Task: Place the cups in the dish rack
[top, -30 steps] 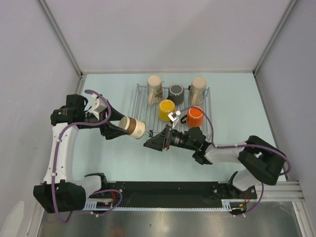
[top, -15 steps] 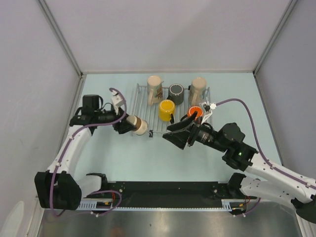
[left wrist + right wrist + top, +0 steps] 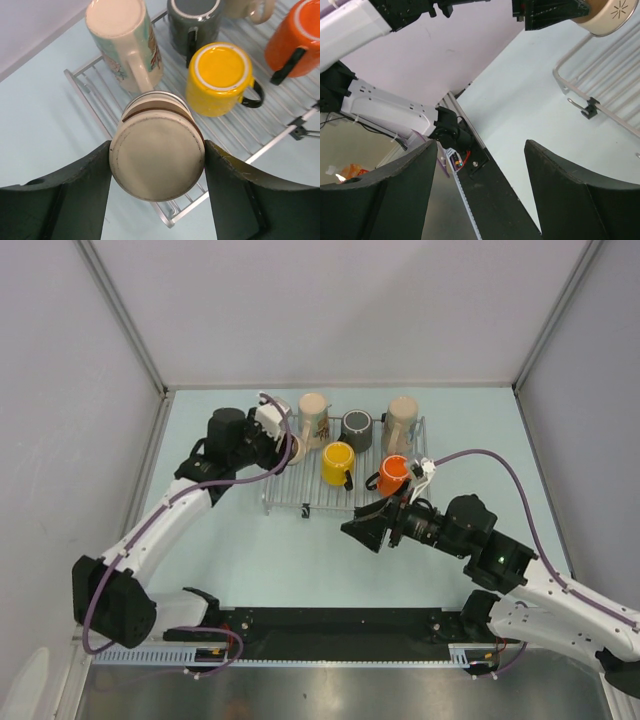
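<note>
Pale blue table (image 3: 240, 560) inside white walls (image 3: 60, 390), with a black rail (image 3: 340, 625) along the near edge carrying both arm bases. Left arm (image 3: 160, 525) reaches to the rack's left end. Right arm (image 3: 540, 585) lies across the near right, a purple cable (image 3: 500, 465) looping above it.

One dish rack (image 3: 290, 485): flat, thin silver wires, in the far middle of the table.

Six cups in all, five of them on the rack.
- Far row: patterned cream cup (image 3: 314, 420), dark grey cup (image 3: 357, 427), plain cream cup (image 3: 401, 420).
- Near row: yellow cup (image 3: 338, 462) and orange cup (image 3: 393, 475), each with a dark handle. The left wrist view shows both base-up.

The sixth, a cream cup with a brown band (image 3: 156, 167), has its base toward the left wrist camera and sits over the rack's near-left part. Whether it touches the wires can't be told. Left gripper (image 3: 157, 150) is clamped on it, one finger on each side. In its way: the patterned cream cup just beyond, the yellow cup just to the right.

Right gripper (image 3: 480, 145) has its fingers wide apart and holds nothing, just off the rack's near edge below the orange cup. Small black foot clip (image 3: 590, 107) on the rack's edge wire.
</note>
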